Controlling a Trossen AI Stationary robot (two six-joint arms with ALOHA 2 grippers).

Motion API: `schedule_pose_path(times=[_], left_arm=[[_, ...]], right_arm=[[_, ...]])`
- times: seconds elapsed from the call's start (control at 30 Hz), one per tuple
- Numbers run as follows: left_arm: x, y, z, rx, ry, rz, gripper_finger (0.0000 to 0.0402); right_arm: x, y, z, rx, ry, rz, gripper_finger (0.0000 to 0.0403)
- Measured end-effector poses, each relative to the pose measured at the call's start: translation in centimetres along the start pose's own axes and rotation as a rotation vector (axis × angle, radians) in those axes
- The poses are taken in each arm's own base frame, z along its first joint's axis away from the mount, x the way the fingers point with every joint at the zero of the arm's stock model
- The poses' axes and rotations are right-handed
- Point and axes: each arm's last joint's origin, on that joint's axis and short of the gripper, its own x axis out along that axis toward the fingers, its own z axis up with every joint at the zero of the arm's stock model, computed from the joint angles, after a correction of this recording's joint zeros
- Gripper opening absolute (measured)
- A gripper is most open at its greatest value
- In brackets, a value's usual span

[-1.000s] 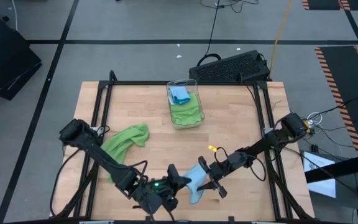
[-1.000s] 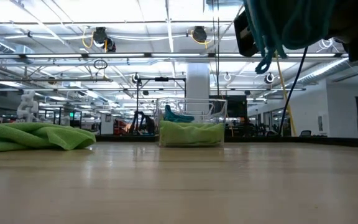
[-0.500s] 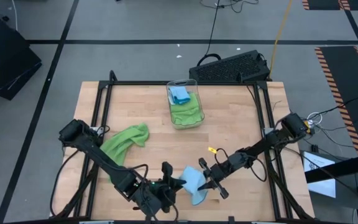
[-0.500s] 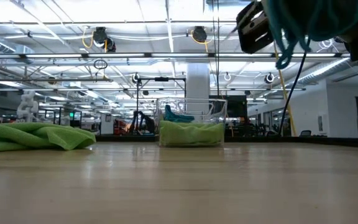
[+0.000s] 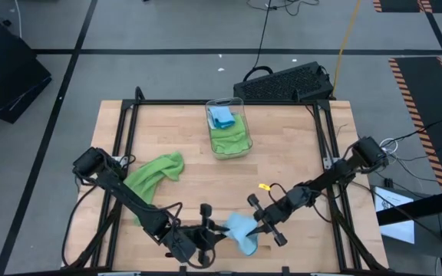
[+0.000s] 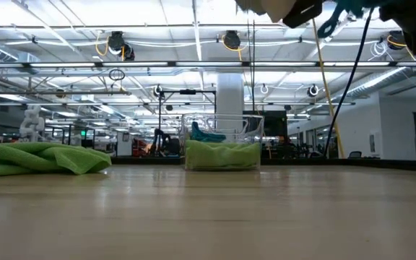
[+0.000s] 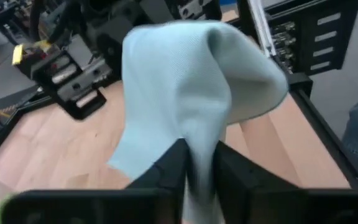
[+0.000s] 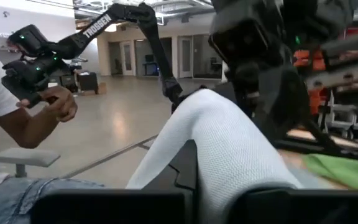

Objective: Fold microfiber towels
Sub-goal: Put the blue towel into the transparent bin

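Observation:
A light blue microfiber towel hangs bunched between my two grippers over the table's near edge. My left gripper is opening on it from the left and my right gripper is shut on it from the right. A lime green towel lies crumpled flat on the table's left half. More green and blue towels sit in the clear bin at the table's far middle. My left gripper has a bunched fold of the blue towel between its two fingers, coming nearly level from the table's left. The cloth arches slack toward the other gripper, clear of the table. My right gripper has the towel's other end between its fingers, coming level from the table's right. The cloth drapes over the fingers and hides the exact place of contact. It is lifted clear of the table.
The black frame rails run along the table's sides. A person with hand-held controllers sits beside the table. Bare wood lies between the bin and my grippers.
My left gripper has rolled about its own axis and sunk a little. The blue towel, drawn out long a second ago, is now bunched shorter between the grippers. Its hanging part has risen almost out of the top of the low view.

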Motion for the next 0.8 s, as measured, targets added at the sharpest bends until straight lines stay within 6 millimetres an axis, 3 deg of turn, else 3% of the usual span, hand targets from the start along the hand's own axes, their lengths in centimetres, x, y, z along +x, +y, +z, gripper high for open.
schedule_pose_path(times=[0.23,0.33,0.5,0.63,0.8], left_arm=[[-0.4,-0.4,0.0,-0.081,-0.014,0.035,0.0205],[-1.6,-0.8,0.5,-0.085,-0.035,0.035,0.0244],[-4.5,-1.1,1.5,-0.079,-0.062,0.129,0.0269],[-6.5,-0.5,2.8,-0.151,-0.137,0.344,0.0271],[-5.3,0.7,3.1,-0.159,-0.144,0.422,0.0282]], right_arm=[[-0.1,0.0,0.9,-0.053,-0.03,-0.022,0.0012],[-0.2,-0.1,1.1,-0.077,-0.028,-0.057,0.0012],[-0.3,-0.4,1.2,-0.14,0.014,-0.152,0.0012],[-0.4,-0.7,1.2,-0.17,0.043,-0.238,0.0012],[-0.5,-0.8,1.2,-0.237,0.055,-0.298,0.0013]])
